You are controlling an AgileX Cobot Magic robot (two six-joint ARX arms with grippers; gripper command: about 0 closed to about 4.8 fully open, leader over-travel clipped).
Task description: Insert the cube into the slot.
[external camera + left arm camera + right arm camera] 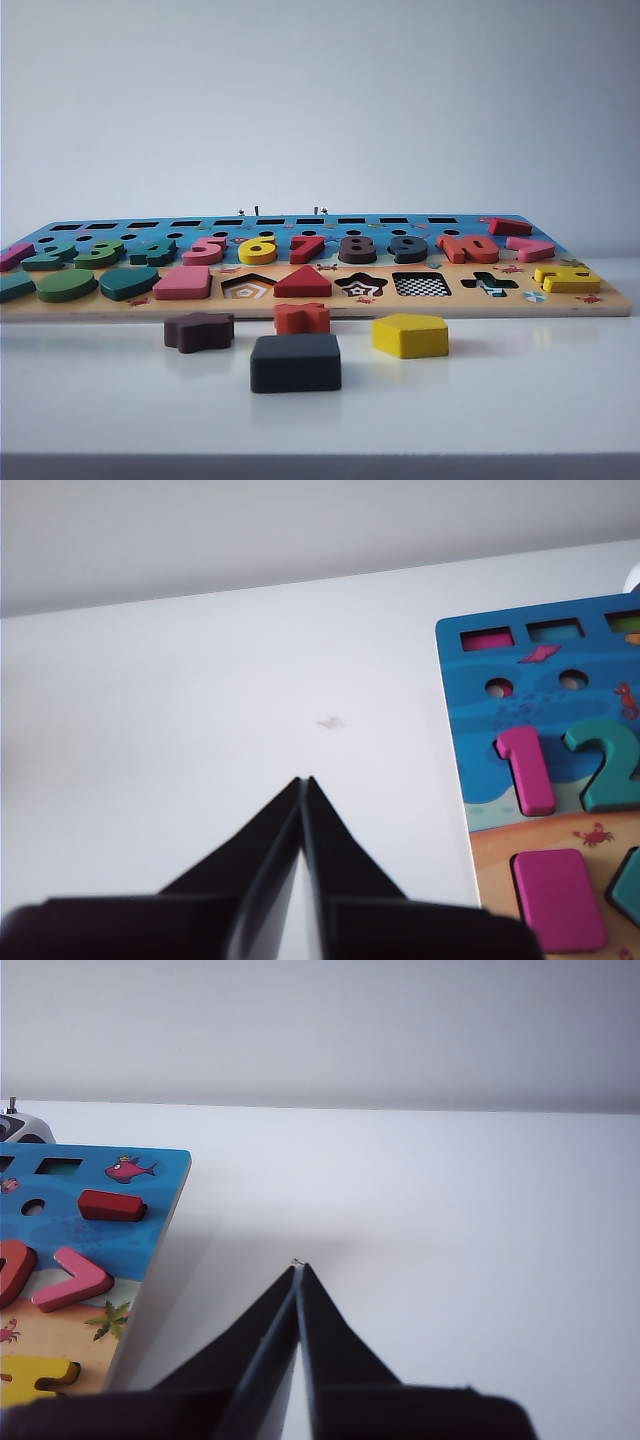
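Cube (295, 362): flat, dark, round-cornered; left gripper (305, 780), right gripper (298, 1266) fingers closed.

Dark navy, perhaps charcoal, cube (295, 362); black-and-white checkered slot (421, 284); yellow pentagon (410, 335).

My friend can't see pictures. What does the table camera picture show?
A dark square block lies on a white table before a colourful puzzle board, with brown, orange and yellow blocks close behind it. The board's checkered square hole is empty.
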